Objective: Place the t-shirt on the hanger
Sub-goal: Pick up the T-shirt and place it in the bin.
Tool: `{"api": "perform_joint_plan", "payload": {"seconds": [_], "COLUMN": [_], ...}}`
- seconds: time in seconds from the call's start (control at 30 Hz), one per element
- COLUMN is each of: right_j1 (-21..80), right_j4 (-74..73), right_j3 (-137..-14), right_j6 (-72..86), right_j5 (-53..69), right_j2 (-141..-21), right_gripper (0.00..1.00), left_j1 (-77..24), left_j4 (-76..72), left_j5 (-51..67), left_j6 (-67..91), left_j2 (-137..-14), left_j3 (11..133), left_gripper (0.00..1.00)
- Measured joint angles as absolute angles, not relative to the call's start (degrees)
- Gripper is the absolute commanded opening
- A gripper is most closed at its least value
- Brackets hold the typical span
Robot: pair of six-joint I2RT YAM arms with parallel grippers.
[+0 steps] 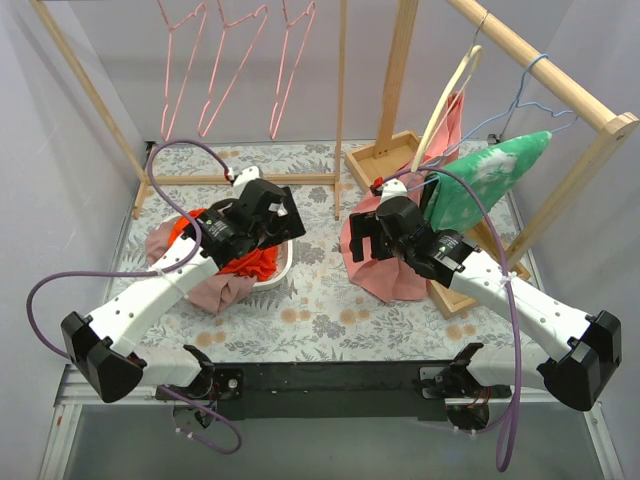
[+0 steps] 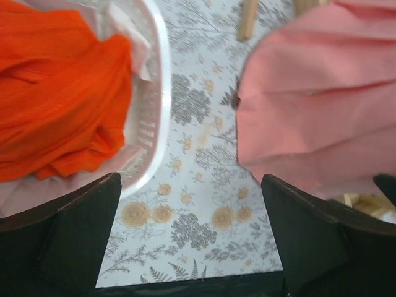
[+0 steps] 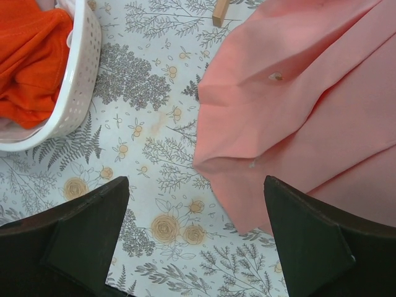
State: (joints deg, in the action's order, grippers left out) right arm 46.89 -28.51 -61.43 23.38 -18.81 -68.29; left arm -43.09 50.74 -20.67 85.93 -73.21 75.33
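Observation:
The orange-red t-shirt point(image 1: 250, 262) lies crumpled in a white basket point(image 1: 287, 262) at the left. It also shows in the left wrist view point(image 2: 55, 93) and the right wrist view point(image 3: 28, 62). Three thin pink wire hangers point(image 1: 228, 75) hang side by side from the rail at the back left. My left gripper point(image 1: 278, 218) hovers above the basket's right edge, open and empty point(image 2: 192, 241). My right gripper point(image 1: 365, 240) hovers over a pink cloth point(image 1: 385, 275), open and empty point(image 3: 195, 241).
A cream wooden hanger point(image 1: 450, 90) and a light-blue wire hanger point(image 1: 530, 100) carrying a green patterned garment point(image 1: 490, 175) hang on the right rack. Dusty-pink cloth point(image 1: 215, 292) lies in the basket, under the t-shirt. Wooden rack posts point(image 1: 395, 75) and base frames stand at the back and right.

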Motion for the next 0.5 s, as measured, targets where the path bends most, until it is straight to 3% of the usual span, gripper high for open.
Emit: {"api": "perform_joint_plan", "payload": {"seconds": [0.17, 0.27, 0.3, 0.5], "right_j1": [46.9, 46.9, 46.9, 46.9], "right_j4": [-28.5, -28.4, -28.3, -28.1], "right_j3": [-61.4, -61.4, -61.4, -61.5], "right_j6": [23.0, 23.0, 23.0, 22.3], "right_j5": [-17.4, -16.0, -15.5, -13.1], "right_j2": [-68.3, -68.5, -68.7, -71.2], "right_gripper": [0.98, 0.98, 0.98, 0.98], "left_j1": [-36.1, -31.3, -29.6, -25.6], "left_j4": [52.3, 51.8, 51.6, 55.4], "left_j5": [-23.4, -24.7, -25.0, -30.7], "left_j6": [87.0, 87.1, 87.3, 93.3], "left_j2": [-72.4, -72.5, -72.5, -72.4], "left_j3": [74.4, 72.8, 72.3, 69.3], "left_gripper": [0.93, 0.79, 0.69, 0.70]}}
